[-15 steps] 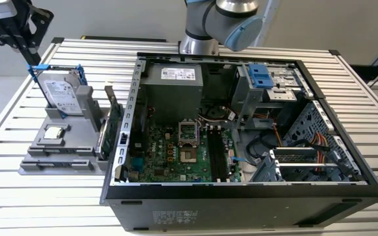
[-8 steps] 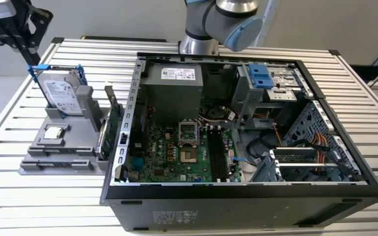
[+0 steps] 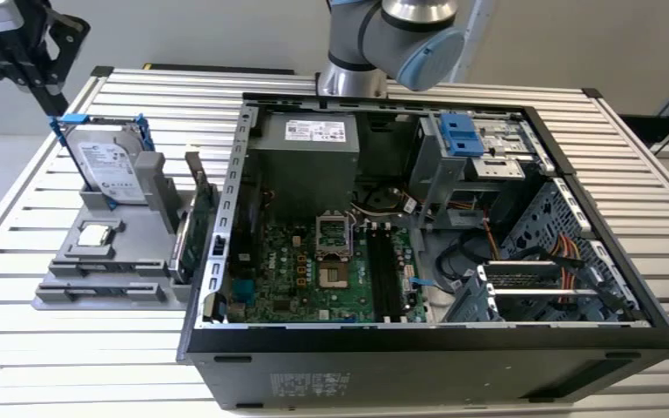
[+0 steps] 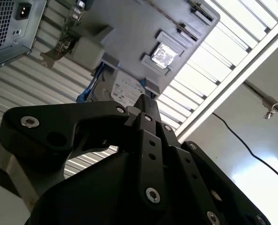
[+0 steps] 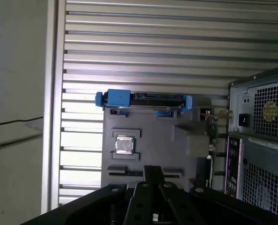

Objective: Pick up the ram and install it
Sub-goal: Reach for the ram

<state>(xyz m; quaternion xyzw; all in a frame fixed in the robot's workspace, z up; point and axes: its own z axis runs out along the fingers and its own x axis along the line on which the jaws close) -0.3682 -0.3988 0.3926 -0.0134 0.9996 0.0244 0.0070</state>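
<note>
A slatted metal tabletop carries everything here. In the middle of it lies the computer case, side panel off, its motherboard facing up. The arm rises from behind the case, at the far edge of the tabletop.

Just beside the case, on the exterior view's left, sits a grey holder facing the case's back panel. A green card with a metal bracket stands on edge between the holder and the case wall. Farther out from the case than the card, a hard drive in a blue frame stands upright in the holder.

The gripper hangs in the air well apart from the case, out over the hard drive's blue frame on the exterior view's left. Its fingers are drawn together to a single narrow tip, and I see nothing clamped between them.

The ram seems to be the thin dark strip set on edge in a slot of the holder, beside the case's back panel. In the first wrist view it lies just past the fingertips, apart from them. I cannot make out its colour or chips from here. A small square processor chip lies flat in the holder, between that slot and the hard drive.
</note>
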